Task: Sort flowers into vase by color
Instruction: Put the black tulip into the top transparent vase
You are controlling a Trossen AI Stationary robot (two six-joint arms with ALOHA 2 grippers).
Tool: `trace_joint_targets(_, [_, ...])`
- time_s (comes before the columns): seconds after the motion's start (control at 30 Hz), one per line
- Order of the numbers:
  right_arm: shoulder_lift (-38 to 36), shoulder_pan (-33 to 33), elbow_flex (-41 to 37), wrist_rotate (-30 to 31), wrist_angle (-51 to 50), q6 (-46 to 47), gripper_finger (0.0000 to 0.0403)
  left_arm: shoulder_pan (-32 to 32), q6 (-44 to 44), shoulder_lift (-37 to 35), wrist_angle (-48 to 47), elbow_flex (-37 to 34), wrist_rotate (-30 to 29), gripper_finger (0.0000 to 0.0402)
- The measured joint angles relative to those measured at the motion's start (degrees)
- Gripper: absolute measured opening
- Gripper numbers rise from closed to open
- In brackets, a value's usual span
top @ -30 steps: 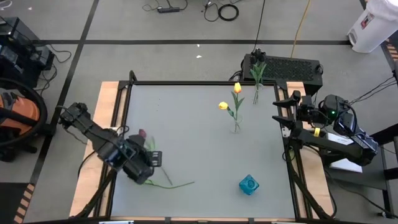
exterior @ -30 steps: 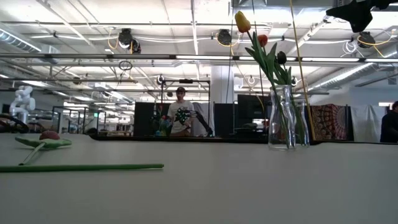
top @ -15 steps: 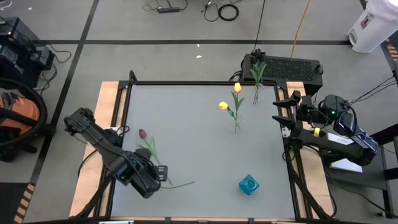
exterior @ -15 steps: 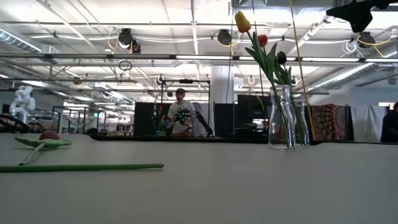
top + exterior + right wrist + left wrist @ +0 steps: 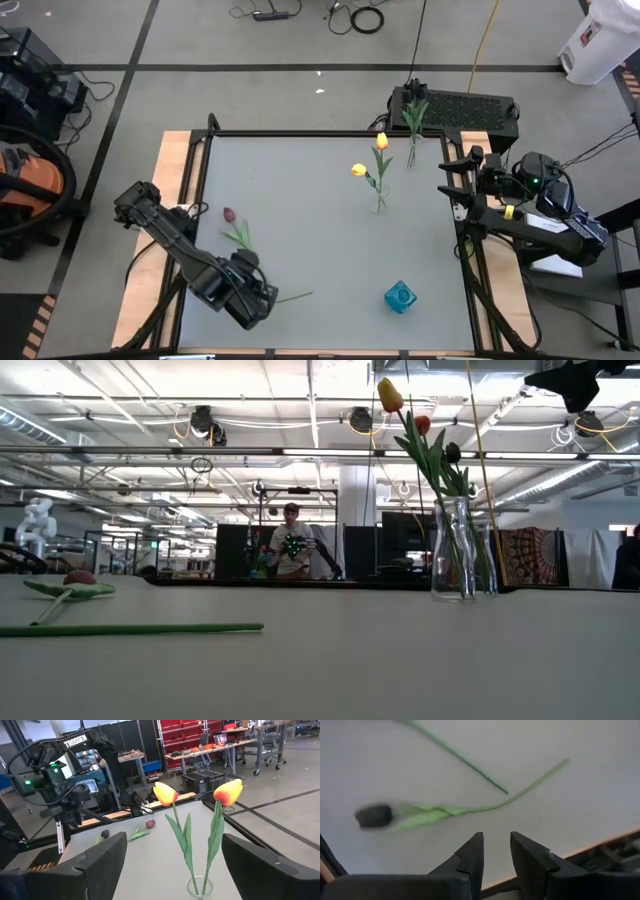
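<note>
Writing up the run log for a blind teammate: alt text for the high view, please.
Seen from above, the left gripper hovers over the near left of the grey table, beside a pinkish red tulip lying flat. Two yellow tulips stand in a clear vase toward the far right, and a blue glass vase stands near right. The right arm waits off the table's right edge.
</note>
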Motion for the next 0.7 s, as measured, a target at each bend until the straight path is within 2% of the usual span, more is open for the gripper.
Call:
trace_joint_targets(0.33, [0.0,0.0,0.0,-0.02,0.0,1.22,0.0318,-0.86,28.51,0.0,-0.07,0.0,2.25,0.0102])
trace_joint_targets(0.7, [0.0,-0.01,0.0,-0.01,0.0,1.22,0.0318,-6.42,44.04,0.34,-1.06,0.0,0.04,0.0102])
